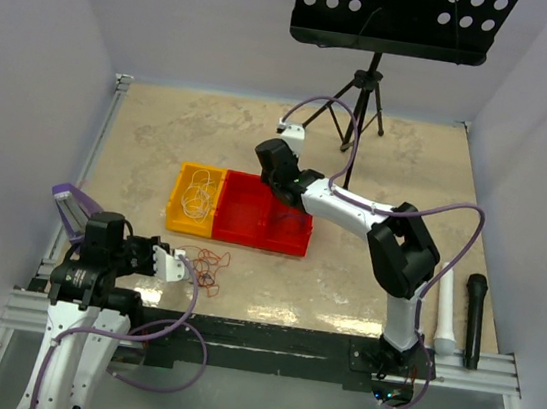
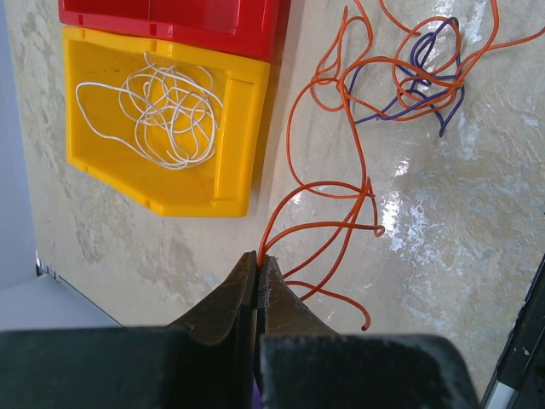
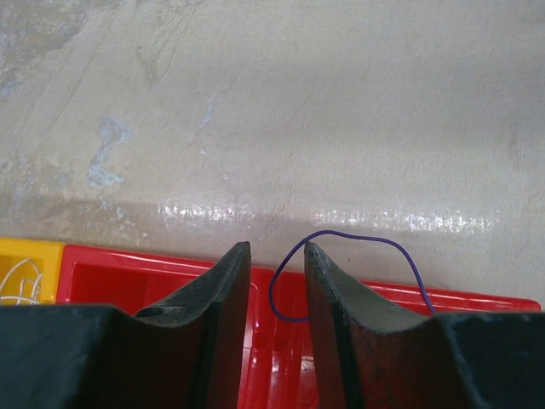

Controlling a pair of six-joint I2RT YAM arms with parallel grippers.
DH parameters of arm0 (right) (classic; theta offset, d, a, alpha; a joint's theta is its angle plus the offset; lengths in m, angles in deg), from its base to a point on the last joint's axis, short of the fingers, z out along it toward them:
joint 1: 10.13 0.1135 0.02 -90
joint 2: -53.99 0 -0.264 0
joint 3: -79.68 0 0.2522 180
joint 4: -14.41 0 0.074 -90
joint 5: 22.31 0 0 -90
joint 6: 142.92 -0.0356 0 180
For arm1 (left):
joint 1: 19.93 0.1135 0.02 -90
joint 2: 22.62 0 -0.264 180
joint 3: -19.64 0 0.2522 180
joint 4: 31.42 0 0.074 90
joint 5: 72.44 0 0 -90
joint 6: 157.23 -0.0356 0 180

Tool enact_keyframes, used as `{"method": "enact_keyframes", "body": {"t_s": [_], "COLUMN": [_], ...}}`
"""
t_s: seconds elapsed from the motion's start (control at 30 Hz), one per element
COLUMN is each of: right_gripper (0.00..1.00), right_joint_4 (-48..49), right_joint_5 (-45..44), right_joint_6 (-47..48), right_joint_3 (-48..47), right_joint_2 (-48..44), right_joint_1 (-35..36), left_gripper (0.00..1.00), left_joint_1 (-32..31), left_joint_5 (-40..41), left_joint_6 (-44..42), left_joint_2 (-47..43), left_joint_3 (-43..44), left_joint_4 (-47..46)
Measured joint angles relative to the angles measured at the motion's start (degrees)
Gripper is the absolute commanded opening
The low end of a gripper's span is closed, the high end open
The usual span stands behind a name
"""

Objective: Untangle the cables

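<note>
- Yellow bin [image 1: 188, 224] touches the nine-o'clock side of a red bin [image 1: 249, 240], mid-bench [image 1: 162, 129].
- Black music stand [image 1: 399, 19] on a tripod [image 1: 365, 101] at twelve o'clock.
- Black microphone [image 1: 475, 317] and white cylinder [image 1: 447, 313] lie side by side at four o'clock.

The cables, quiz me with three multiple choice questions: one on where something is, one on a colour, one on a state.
1. Where does the white cable lie?
A. in the yellow bin
B. in the red bin
C. on the bare table

2. What colour is the cable tangled with the orange cable?
A. green
B. purple
C. white

3. How is the left tool?
A. wide open above the bins
B. shut on the orange cable
C. shut on the white cable

Answers:
1 A: the white cable is coiled inside the yellow bin.
2 B: the purple cable loops through the orange one on the tabletop.
3 B: its tips meet, and the orange cable runs out from between them.
</note>
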Motion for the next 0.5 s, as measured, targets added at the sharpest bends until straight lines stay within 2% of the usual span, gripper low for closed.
{"method": "enact_keyframes", "body": {"t_s": [0.5], "right_gripper": [0.39], "right_joint_4": [1.9], "right_joint_5": [0.3], "right_joint_6": [-4.4], "right_joint_3": [4.2], "right_joint_2": [-0.9], "right_joint_1": [0.3], "left_gripper": [0.00], "left_joint_1": [0.0], "left_joint_5": [0.0], "left_joint_6": [0.0], "left_joint_2": [0.0], "left_joint_3": [0.0], "left_joint_4": [0.0]}}
